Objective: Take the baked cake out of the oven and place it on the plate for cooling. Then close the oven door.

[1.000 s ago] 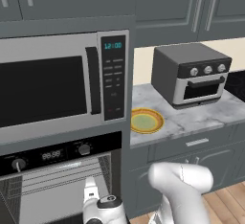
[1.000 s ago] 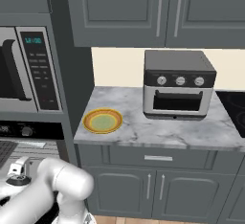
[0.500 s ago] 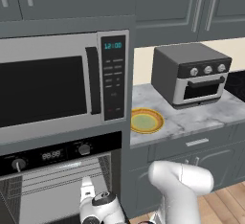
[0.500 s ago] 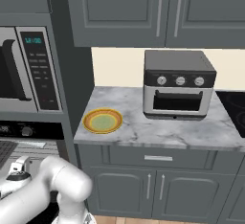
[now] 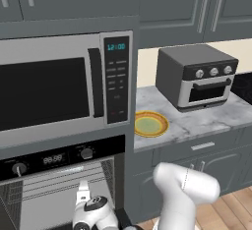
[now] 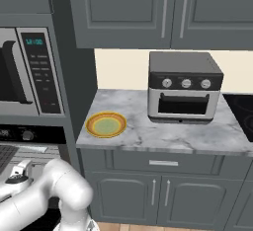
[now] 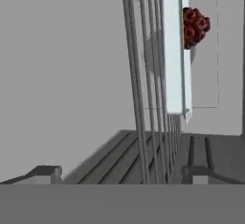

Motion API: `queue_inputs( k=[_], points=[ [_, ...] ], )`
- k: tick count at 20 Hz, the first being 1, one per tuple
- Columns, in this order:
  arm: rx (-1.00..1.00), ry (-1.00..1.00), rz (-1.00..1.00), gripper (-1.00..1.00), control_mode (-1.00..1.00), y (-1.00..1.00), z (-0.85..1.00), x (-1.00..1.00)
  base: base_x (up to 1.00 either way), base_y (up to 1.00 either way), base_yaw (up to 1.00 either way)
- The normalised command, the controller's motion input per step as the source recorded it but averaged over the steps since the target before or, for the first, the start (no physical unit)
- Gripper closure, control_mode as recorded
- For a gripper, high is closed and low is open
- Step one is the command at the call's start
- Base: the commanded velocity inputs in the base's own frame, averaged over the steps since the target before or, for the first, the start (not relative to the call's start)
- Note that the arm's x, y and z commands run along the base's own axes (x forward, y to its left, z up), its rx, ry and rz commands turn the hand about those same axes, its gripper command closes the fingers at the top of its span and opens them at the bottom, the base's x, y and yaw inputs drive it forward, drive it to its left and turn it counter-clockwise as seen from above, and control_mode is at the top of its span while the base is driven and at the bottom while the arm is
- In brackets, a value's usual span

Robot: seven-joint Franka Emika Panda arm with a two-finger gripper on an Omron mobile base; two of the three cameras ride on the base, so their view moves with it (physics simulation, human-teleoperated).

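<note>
The oven [image 5: 54, 158] stands open under the microwave, its wire racks [image 5: 64, 185] showing. My gripper [image 5: 83, 193] reaches into its mouth, open, with nothing between its wide-apart fingertips [image 7: 46, 173]. The hand view is rolled sideways. In it the baked cake [image 7: 194, 27], small and dark red, sits on a pale tray [image 7: 172, 50] on a rack [image 7: 143, 98], well ahead of the gripper [image 7: 120, 174] and off to one side. The plate [image 5: 151, 124], yellow-rimmed with a green centre, lies on the counter right of the oven [image 6: 105, 125]. The oven door is folded down open, partly in view.
A silver microwave [image 5: 49, 91] hangs above the oven. A grey toaster oven [image 5: 197, 76] stands on the marble counter [image 5: 211, 116] right of the plate. Grey cabinets run above and below. My white arm [image 6: 44, 195] fills the lower foreground.
The hand has eased a little leftward at the oven's mouth. The jaws stay just as wide. Plate and cake have not moved.
</note>
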Motion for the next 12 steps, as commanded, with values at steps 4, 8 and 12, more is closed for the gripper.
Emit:
queue_inputs(
  k=[4,8,12],
  points=[
    [-0.01,0.00,-0.15,-1.00,-1.00,0.21,-0.24,0.36,0.00,0.00,0.00],
    [-0.01,-0.02,-0.11,-1.00,-1.00,0.13,-0.27,0.37,0.00,0.00,0.00],
    [0.00,-0.08,-0.02,-1.00,-1.00,0.00,-0.23,0.37,0.00,0.00,0.00]
  ],
)
